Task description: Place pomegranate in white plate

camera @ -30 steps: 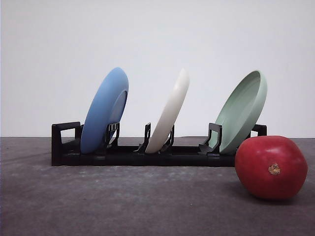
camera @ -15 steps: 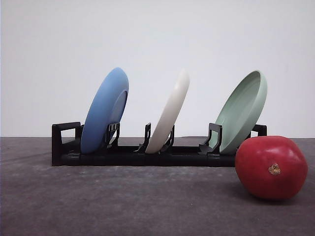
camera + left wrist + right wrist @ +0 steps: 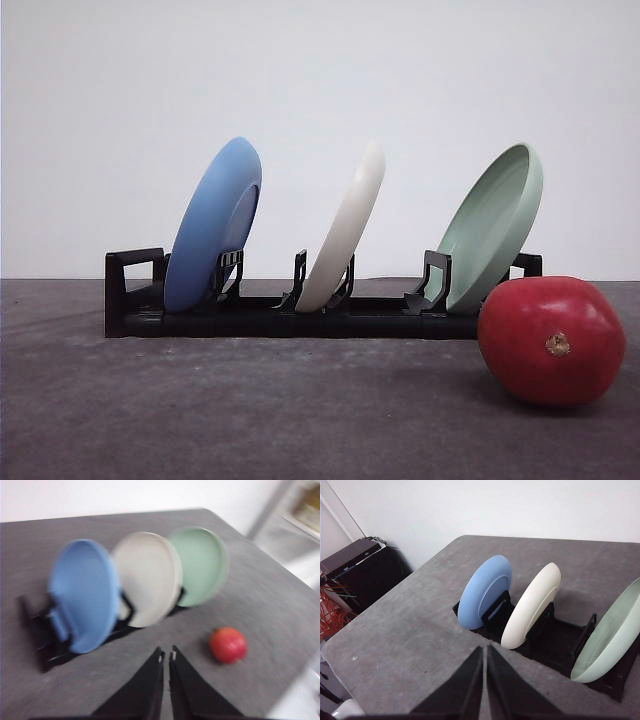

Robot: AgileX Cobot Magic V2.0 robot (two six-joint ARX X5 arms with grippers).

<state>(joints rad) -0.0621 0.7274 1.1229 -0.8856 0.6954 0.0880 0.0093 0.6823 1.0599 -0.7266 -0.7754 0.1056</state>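
Pomegranate (image 3: 551, 340): glossy red, roundish, resting on the table (image 3: 250, 410) at the near right, with its tan stem scar facing the front camera. In the front view it overlaps the right end of the rack; in the left wrist view it lies apart from the rack, on bare table on the near side. Nothing is holding it.
White plate (image 3: 345, 232): standing on edge in the middle slot of the rack, top leaning right. Between the blue plate and the green plate, touching neither.
Blue plate (image 3: 212, 225): left slot, on edge, leaning the same way.
Green plate (image 3: 490, 228): right slot, on edge, hollow face turned toward the front camera.
Rack (image 3: 290, 310): black plastic dish rack, lying left to right across the far part of the table, with upright dividers bracing each plate.
Table: dark grey, textured surface.
Left claw (image 3: 166, 657): black fingers drawn together, with only a thin slit between the tips; nothing held. Above the table, apart from the pomegranate. This view is motion-blurred.
Right claw (image 3: 485, 651): black fingers drawn together in the same way, nothing held. Above the table, apart from the rack.
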